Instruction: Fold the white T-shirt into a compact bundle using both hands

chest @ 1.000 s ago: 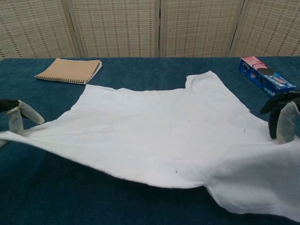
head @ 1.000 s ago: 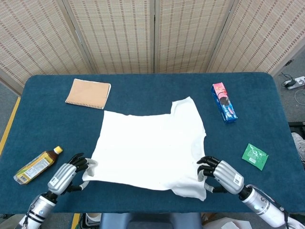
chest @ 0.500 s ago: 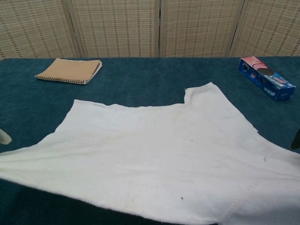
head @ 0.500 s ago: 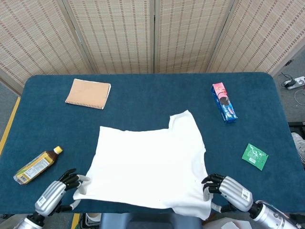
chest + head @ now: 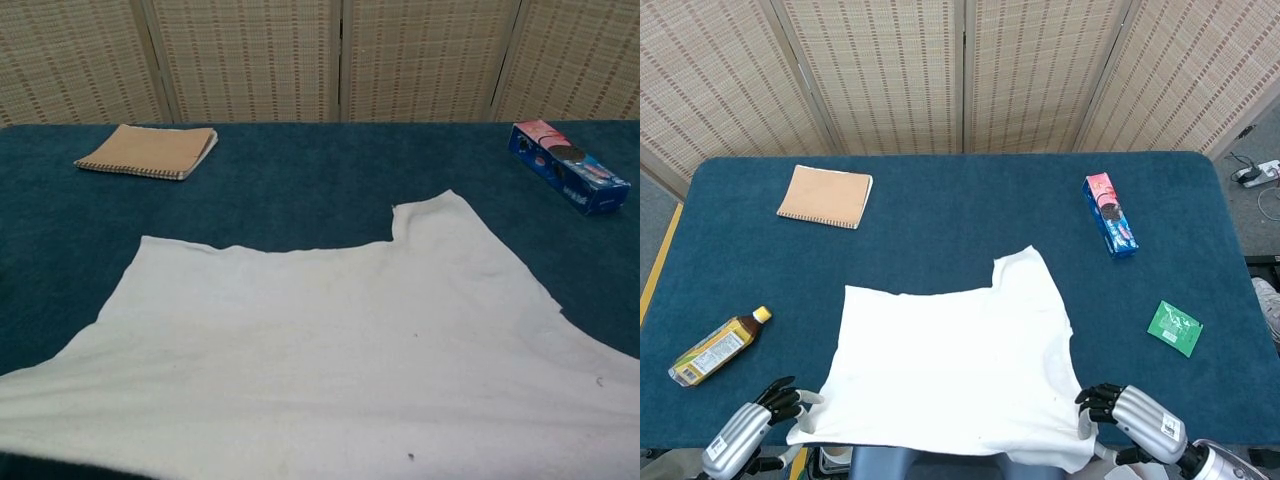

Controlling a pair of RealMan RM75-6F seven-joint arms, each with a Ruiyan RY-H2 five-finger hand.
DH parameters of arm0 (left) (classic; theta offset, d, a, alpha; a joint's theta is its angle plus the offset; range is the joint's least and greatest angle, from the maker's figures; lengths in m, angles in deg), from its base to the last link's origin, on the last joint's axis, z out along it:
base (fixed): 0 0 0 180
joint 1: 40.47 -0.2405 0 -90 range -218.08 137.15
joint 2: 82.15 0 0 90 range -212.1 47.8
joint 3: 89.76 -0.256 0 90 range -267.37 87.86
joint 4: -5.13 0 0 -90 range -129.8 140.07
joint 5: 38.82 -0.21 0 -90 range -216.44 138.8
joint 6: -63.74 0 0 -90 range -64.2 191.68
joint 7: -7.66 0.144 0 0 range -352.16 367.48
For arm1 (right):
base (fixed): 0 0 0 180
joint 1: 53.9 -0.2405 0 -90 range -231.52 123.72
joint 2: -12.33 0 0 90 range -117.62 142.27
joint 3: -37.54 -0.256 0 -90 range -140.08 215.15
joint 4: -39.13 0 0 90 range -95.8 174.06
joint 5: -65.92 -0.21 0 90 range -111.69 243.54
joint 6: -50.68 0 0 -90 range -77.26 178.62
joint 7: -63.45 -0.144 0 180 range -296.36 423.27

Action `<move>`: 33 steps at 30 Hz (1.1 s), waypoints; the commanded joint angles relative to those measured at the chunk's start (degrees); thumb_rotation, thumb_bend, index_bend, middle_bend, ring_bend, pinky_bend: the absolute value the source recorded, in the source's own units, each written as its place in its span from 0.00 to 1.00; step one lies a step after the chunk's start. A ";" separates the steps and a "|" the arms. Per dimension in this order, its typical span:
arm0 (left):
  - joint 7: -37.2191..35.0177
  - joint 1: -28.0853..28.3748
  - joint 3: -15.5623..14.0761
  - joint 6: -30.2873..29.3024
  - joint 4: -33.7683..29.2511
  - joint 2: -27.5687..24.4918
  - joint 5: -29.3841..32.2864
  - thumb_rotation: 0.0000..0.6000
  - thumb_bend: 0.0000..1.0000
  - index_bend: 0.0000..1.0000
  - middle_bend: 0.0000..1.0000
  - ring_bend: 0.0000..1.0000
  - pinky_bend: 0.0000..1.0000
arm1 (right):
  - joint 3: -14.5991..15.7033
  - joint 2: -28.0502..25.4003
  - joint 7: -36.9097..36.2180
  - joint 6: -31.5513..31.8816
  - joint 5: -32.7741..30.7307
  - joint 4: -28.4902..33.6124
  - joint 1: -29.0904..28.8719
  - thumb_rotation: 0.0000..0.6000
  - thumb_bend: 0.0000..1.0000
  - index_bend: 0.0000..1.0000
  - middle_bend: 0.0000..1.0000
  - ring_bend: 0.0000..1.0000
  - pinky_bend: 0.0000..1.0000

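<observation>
The white T-shirt (image 5: 955, 360) lies partly on the blue table (image 5: 960, 210), its near edge held up in the air at the table's front edge. In the chest view the white T-shirt (image 5: 330, 360) fills the lower half, and neither hand shows there. My left hand (image 5: 745, 440) pinches the shirt's near left corner at the bottom left of the head view. My right hand (image 5: 1135, 435) pinches the near right corner at the bottom right. Both hands sit at or just past the front edge of the table.
A tan notebook (image 5: 825, 196) lies at the back left. A drink bottle (image 5: 718, 347) lies on its side at the left, close to my left hand. A blue and pink biscuit box (image 5: 1110, 214) lies at the right, a green packet (image 5: 1175, 327) nearer.
Both hands have pulled back toward the front edge, dragging the shirt nearer. They have left the chest view, and the shirt's far edge now lies closer to me.
</observation>
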 commanded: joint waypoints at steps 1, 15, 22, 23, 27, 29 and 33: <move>0.07 0.05 0.56 0.43 0.03 0.08 0.55 1.00 0.46 0.70 0.29 0.23 0.07 | -0.73 0.21 0.38 -0.07 -0.55 -0.01 0.33 1.00 0.87 0.88 0.52 0.29 0.36; 0.18 6.71 10.61 9.42 5.33 4.36 10.52 1.00 0.46 0.70 0.29 0.22 0.07 | -9.37 5.66 6.51 -4.18 -9.44 -2.03 1.17 1.00 0.74 0.88 0.49 0.30 0.36; 1.82 10.69 15.05 15.82 8.91 7.37 16.50 1.00 0.46 0.70 0.28 0.20 0.07 | -12.30 8.06 9.42 -8.16 -13.72 -2.55 0.82 1.00 0.72 0.88 0.49 0.29 0.33; 2.20 11.23 15.55 16.68 9.35 7.73 17.21 1.00 0.46 0.70 0.28 0.19 0.07 | -12.67 8.42 9.73 -8.59 -14.20 -2.77 0.76 1.00 0.72 0.88 0.49 0.29 0.33; 4.40 13.55 17.65 20.07 11.47 9.42 20.11 1.00 0.46 0.70 0.27 0.18 0.07 | -14.66 10.16 11.58 -11.22 -17.11 -3.76 0.29 1.00 0.70 0.88 0.48 0.29 0.33; 4.94 14.45 18.57 21.26 12.47 10.23 21.36 1.00 0.46 0.70 0.27 0.17 0.07 | -15.44 10.84 11.95 -12.41 -18.09 -4.14 -0.16 1.00 0.70 0.88 0.48 0.29 0.33; 5.61 16.15 20.56 23.27 14.39 11.78 24.08 1.00 0.46 0.70 0.27 0.17 0.07 | -17.15 12.59 12.29 -13.91 -19.33 -5.67 -1.10 1.00 0.70 0.88 0.48 0.29 0.33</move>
